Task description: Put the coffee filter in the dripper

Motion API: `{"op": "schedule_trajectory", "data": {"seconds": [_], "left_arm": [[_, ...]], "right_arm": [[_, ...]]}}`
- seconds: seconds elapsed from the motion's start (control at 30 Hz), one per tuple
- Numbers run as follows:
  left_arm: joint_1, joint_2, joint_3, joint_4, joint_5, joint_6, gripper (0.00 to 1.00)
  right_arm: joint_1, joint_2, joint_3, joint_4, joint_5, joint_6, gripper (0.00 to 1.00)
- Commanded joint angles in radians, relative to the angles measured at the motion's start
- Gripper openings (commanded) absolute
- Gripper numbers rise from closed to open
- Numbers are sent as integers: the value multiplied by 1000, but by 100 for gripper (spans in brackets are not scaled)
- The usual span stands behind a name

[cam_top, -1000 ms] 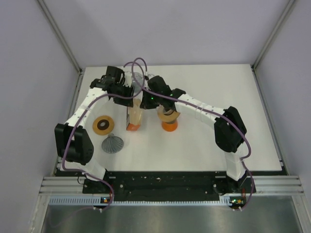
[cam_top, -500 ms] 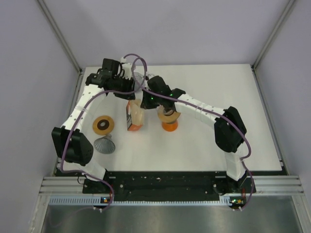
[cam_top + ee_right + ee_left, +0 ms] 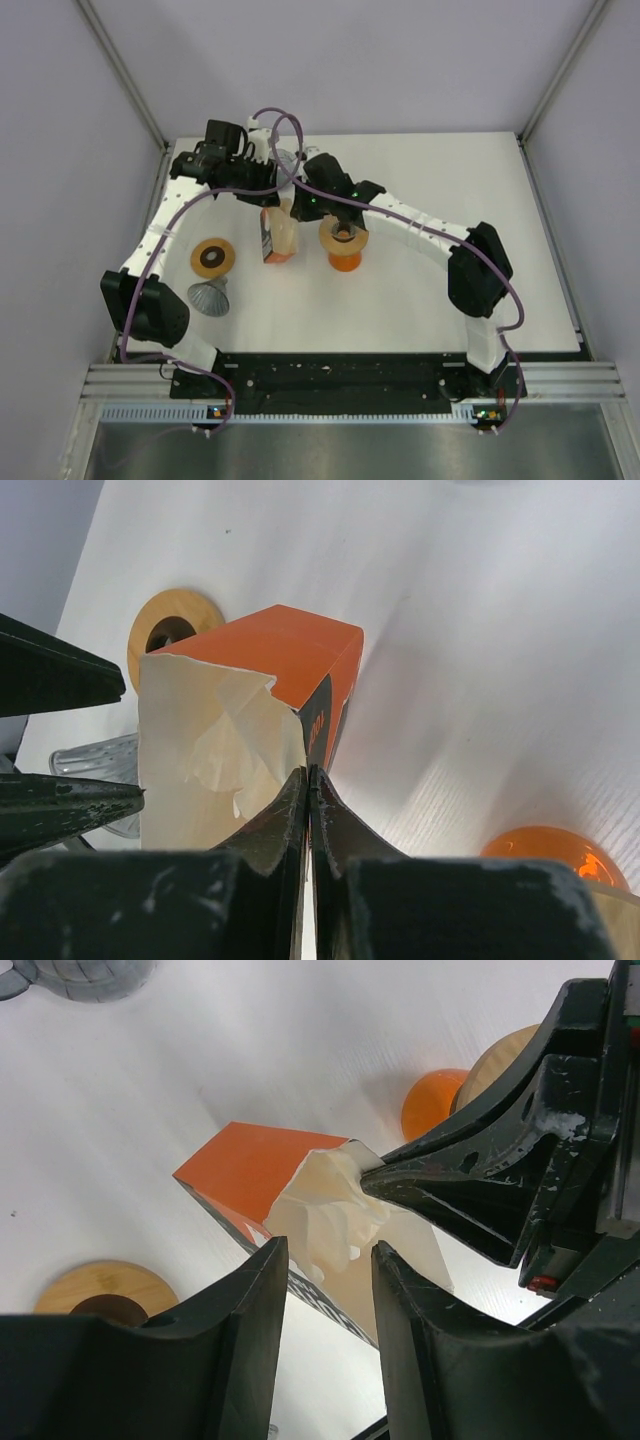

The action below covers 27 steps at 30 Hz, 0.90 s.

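An orange filter box (image 3: 270, 246) stands mid-table with pale paper coffee filters (image 3: 286, 234) sticking out of its top. My right gripper (image 3: 308, 772) is shut on the edge of a crumpled filter (image 3: 205, 735) at the box (image 3: 295, 655) mouth. My left gripper (image 3: 325, 1250) is open just above the same filter (image 3: 330, 1205) and box (image 3: 235, 1170), touching neither. The orange dripper (image 3: 343, 259) with a wooden ring stands just right of the box. It also shows in the left wrist view (image 3: 432, 1100) and the right wrist view (image 3: 555, 858).
A wooden disc with a dark centre (image 3: 213, 257) lies left of the box. A ribbed grey cone (image 3: 207, 296) lies nearer me, close to the left arm's elbow. A grey glass item (image 3: 90, 975) sits behind the box. Frame posts stand at the table's sides.
My left gripper has risen above the box top. The ribbed cone has shifted left. The right gripper stays pinched at the filter, and the box now leans slightly.
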Motion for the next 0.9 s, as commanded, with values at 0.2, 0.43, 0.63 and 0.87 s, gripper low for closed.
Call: {"op": "schedule_trajectory", "data": {"seconds": [0.2,0.43,0.63,0.87], "left_arm": [[-3,-75,83,-15,8,25,42],[-22,-99,97,-14,-23,11,36],[-36,-107,117,23,-51,14,36],[-123,-81,136,135,-265,29,33]], "right_arm": [[29,-34,91,1,111,2,0],[60,-15,142,13,269,74,0],[60,-6,154,42,349,111,0],[60,-21,116,110,349,198,0]]}}
